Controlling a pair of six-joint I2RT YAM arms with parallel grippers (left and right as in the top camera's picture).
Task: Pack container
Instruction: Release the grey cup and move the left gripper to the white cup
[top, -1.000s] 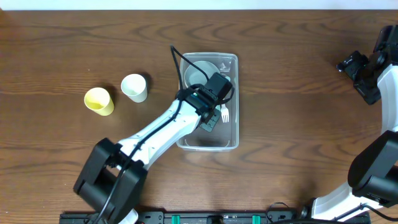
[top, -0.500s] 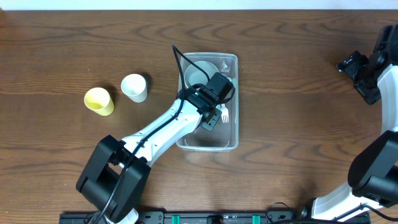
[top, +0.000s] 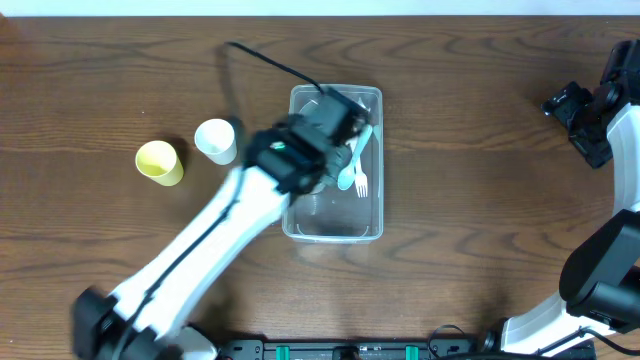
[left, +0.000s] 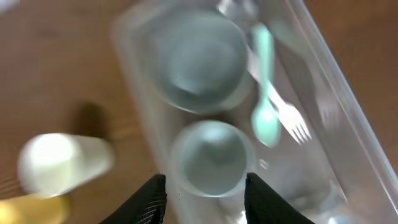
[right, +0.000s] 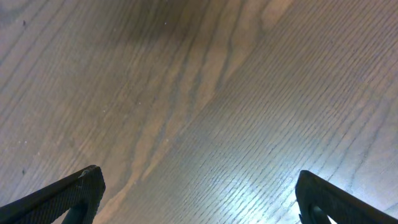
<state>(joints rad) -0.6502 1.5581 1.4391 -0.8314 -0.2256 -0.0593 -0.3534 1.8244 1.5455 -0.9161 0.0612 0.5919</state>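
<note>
At desk centre, the container (top: 340, 215) holds a bowl (left: 199, 59), a fork (left: 292, 121) and now a teal spoon (left: 264, 93); the left claw (left: 205, 186), fingers apart and empty, has lifted clear, motion-blurred; cutlery judged packed. White cup (top: 216, 140) and yellow cup (top: 160, 162) wait left; right claw (right: 199, 193) hangs apart, far right; desk (top: 480, 230) is dark woodgrain; no room shows.

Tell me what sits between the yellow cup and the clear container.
The white cup, right beside the yellow cup, then the left arm, stretched toward the container; the overhead view shows it.
</note>
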